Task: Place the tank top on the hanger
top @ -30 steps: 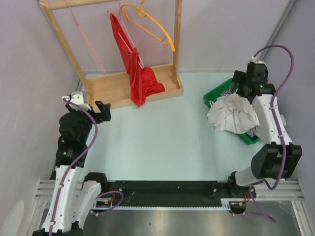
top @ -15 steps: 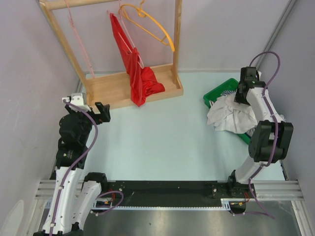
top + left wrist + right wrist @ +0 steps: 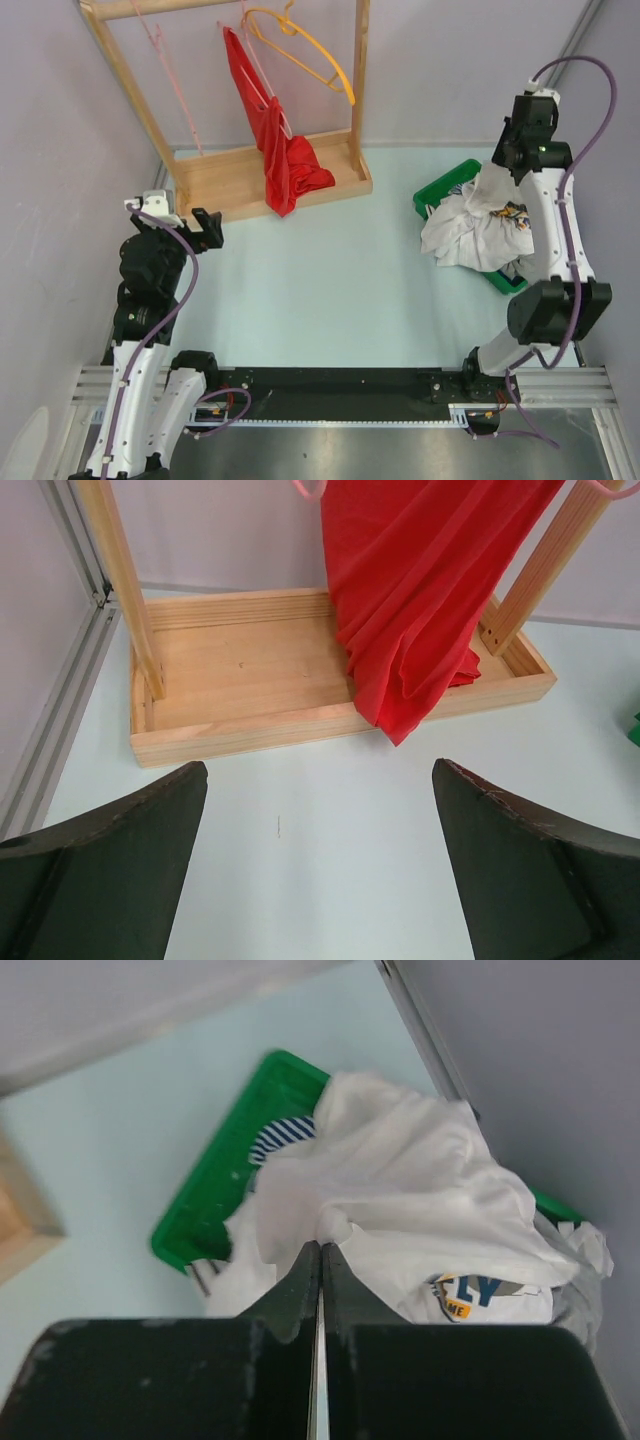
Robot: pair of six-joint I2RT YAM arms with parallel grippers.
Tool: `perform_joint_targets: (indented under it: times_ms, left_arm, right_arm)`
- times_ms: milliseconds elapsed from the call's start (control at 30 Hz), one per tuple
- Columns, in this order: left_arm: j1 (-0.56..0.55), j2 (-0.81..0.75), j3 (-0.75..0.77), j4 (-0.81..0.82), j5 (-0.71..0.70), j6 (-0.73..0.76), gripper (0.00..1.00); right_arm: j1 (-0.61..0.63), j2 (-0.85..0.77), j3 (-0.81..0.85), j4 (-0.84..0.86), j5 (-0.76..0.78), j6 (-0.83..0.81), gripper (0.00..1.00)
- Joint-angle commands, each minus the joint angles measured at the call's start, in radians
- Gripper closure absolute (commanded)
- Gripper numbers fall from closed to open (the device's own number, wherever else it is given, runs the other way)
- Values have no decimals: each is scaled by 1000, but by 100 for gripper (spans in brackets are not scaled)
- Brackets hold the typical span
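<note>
Pale table (image 3: 330, 285) — right tool (image 3: 321, 1258) tight on tank top (image 3: 300, 1200) — left tool (image 3: 315, 775) wide

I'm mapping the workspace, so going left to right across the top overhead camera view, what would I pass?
Thin pale pink wire hanger → hanging red fabric garment → crumpled white-grey heap of clothes.
</note>
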Motion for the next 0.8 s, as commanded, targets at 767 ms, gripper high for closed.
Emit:
perform_joint_targets:
  times_ms: [767]
  left_arm:
    - [-2,-9,-17,26,-45,22,1]
  right_arm:
    - [921,-318,87,241,-275,-23,100]
